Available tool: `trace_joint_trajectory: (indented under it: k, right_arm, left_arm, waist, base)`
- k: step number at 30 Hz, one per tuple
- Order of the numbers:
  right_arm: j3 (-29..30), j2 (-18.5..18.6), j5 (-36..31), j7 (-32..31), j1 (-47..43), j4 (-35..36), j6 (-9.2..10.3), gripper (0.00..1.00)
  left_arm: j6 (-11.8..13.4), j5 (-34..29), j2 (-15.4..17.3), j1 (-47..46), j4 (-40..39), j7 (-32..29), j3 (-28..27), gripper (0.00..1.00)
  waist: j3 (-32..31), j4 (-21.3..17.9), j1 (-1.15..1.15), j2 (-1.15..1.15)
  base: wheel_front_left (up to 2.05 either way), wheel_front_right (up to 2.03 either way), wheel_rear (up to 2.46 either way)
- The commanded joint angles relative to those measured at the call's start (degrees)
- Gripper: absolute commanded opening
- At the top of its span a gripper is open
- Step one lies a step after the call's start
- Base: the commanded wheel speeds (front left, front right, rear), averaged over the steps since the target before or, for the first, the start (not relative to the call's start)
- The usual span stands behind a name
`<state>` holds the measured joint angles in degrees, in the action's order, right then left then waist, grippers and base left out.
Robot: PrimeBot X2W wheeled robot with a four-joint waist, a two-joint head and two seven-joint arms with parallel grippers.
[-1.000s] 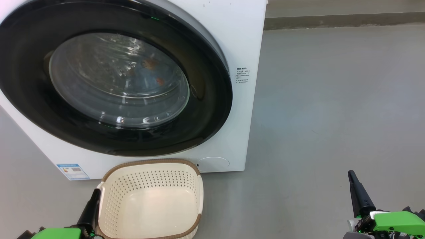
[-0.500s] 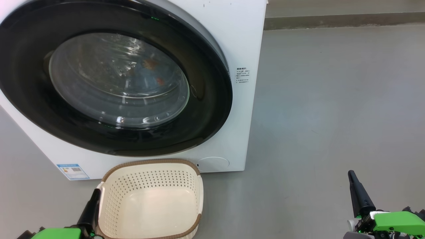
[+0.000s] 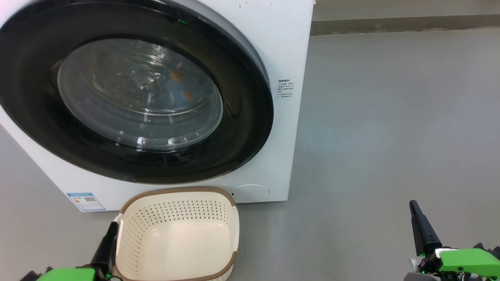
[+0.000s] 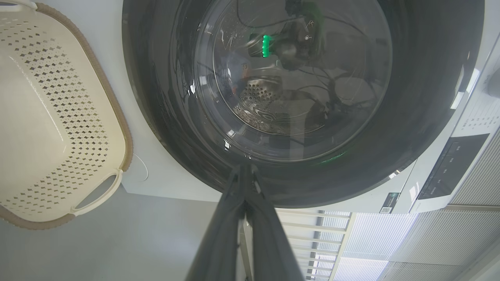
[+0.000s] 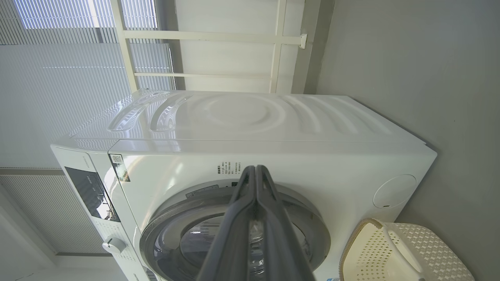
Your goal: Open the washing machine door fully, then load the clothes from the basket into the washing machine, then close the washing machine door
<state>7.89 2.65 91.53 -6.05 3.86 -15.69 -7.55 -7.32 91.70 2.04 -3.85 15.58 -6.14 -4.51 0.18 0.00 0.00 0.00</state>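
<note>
The washing machine [image 3: 289, 47] stands white and boxy at the upper left. The washing machine door [image 3: 242, 128], a glossy black ring, lies shut against its front. Through the glass window a bit of the clothes [image 3: 175, 76] shows as pale blue fabric with orange marks. The cream basket [image 3: 177, 191] sits on the floor just below the door with nothing in it. My left gripper [image 3: 113, 226] is shut, beside the basket's left wall. My right gripper [image 3: 414, 207] is shut too, low over bare floor at the far right. The left wrist view has the left gripper [image 4: 244, 169] pointing at the door's edge.
Grey floor [image 3: 390, 136] stretches to the right of the machine as far as a dark skirting strip [image 3: 390, 23]. A round cap [image 3: 252, 192] and a blue label [image 3: 86, 201] sit low on the machine's front. The control panel knob [image 5: 113, 245] appears in the right wrist view.
</note>
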Motion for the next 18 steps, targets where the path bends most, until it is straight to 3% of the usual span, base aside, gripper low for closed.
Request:
trace_joint_trajectory:
  k: [1, 18]
  right_arm:
    - [-1.3, 0.2, 0.6, -0.5, 2.3, 1.7, 0.06, 0.0]
    - [-1.3, 0.2, 0.6, -0.5, 2.3, 1.7, 0.06, 0.0]
  left_arm:
    - [-0.2, 0.5, 0.8, -2.3, -1.6, -0.3, -2.0, 0.0]
    - [-0.2, 0.5, 0.8, -2.3, -1.6, -0.3, -2.0, 0.0]
  waist:
    - [0.0, 0.0, 0.0, 0.0]
    - [0.0, 0.0, 0.0, 0.0]
  base:
    - [0.0, 0.0, 0.0]
    - [0.0, 0.0, 0.0]
